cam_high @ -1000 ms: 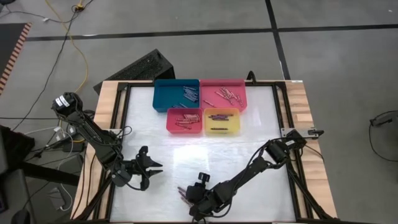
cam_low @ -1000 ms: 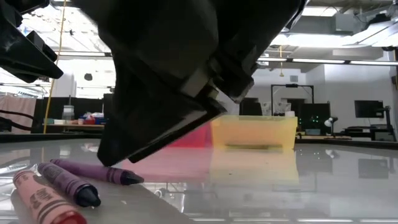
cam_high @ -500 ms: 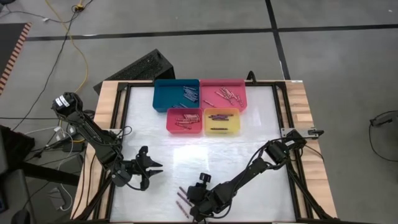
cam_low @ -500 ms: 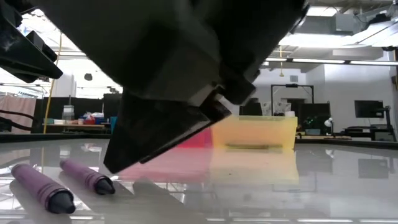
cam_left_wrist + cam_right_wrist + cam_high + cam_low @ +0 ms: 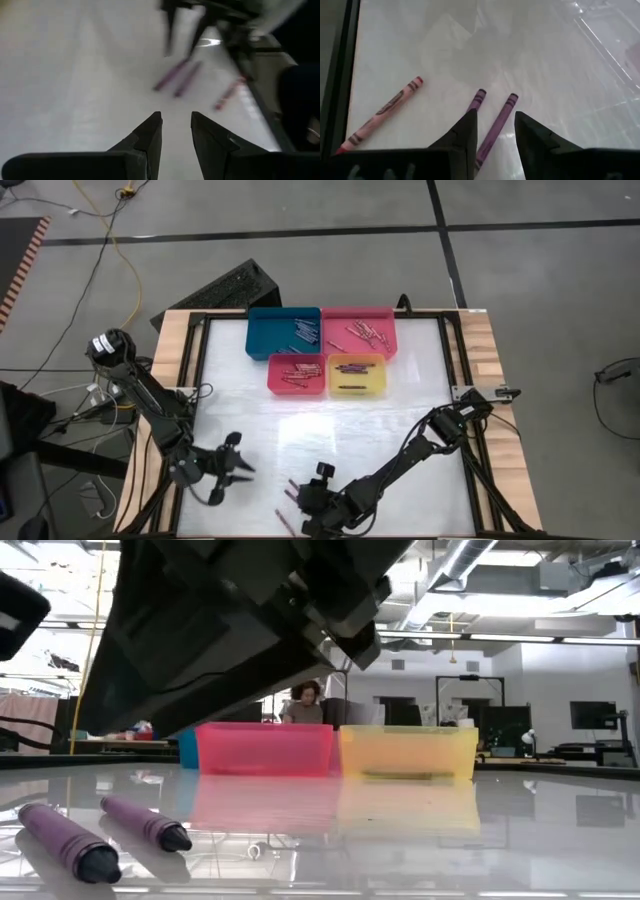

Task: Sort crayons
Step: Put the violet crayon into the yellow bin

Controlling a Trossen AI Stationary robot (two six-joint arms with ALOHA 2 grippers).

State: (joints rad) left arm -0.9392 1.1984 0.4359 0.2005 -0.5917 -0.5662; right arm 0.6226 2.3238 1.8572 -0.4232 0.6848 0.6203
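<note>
Two purple crayons (image 5: 497, 122) (image 5: 476, 100) lie side by side flat on the white table near its front edge. They also show in the low view (image 5: 145, 823) (image 5: 65, 843). A pink-red crayon (image 5: 380, 116) lies apart from them, closer to the table's near edge (image 5: 285, 522). My right gripper (image 5: 495, 131) is open and empty and hovers above the purple pair (image 5: 292, 486). One purple crayon shows below the gap between its fingers. My left gripper (image 5: 236, 470) is open and empty, left of the crayons, and points toward them (image 5: 176, 80).
Four trays stand at the far middle, each holding several crayons: blue (image 5: 262, 338), pink (image 5: 384, 338), red (image 5: 276, 380) and yellow (image 5: 376, 382). Bare table lies between them and the grippers. A black frame (image 5: 340, 60) bounds the table. A person (image 5: 303, 700) sits in the room beyond.
My right gripper has risen from close over the crayons. The pink-red crayon has slid away from the two purple ones toward the table's near edge; the purple pair has shifted slightly. My left gripper has moved toward the near edge.
</note>
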